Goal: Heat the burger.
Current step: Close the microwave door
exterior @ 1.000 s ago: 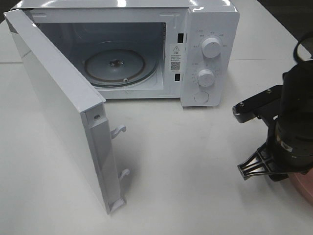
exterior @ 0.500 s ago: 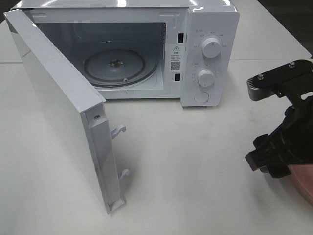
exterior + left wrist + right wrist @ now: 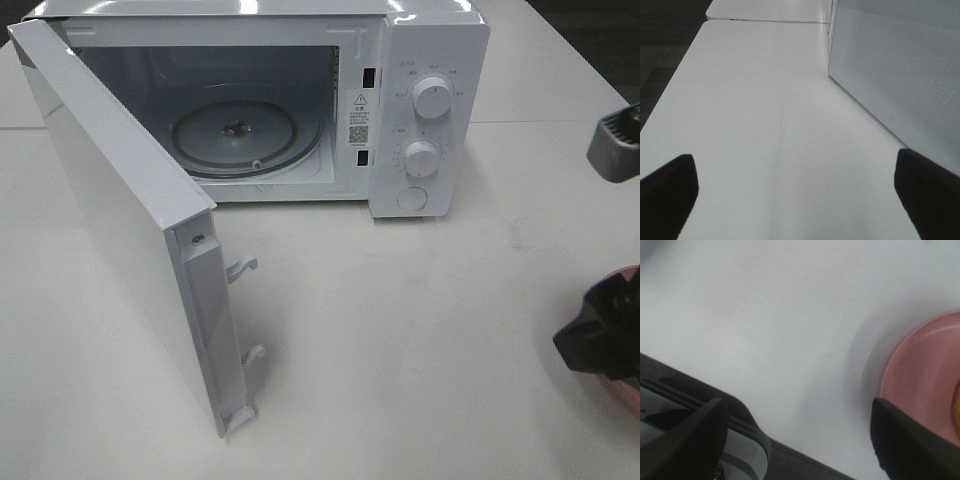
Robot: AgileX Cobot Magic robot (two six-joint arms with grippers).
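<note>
Only a golden-brown sliver of the burger [image 3: 956,405] shows, at the frame's edge on the pink plate [image 3: 920,380] in the right wrist view. My right gripper [image 3: 795,412] hangs open over the bare table just beside the plate, one finger [image 3: 910,440] over its rim and nothing between the jaws. In the high view only dark parts of the right arm [image 3: 600,338] show at the right edge. My left gripper [image 3: 795,172] is open above the table, beside the outer face of the microwave door [image 3: 900,70].
The white microwave [image 3: 430,110] stands at the back with its door [image 3: 120,220] swung wide toward the front left. Its glass turntable [image 3: 235,135] holds nothing. A strip of the pink plate [image 3: 628,272] peeks out by the right arm.
The right arm has slid to the right, mostly out of the high view. The microwave and its door have not moved.
</note>
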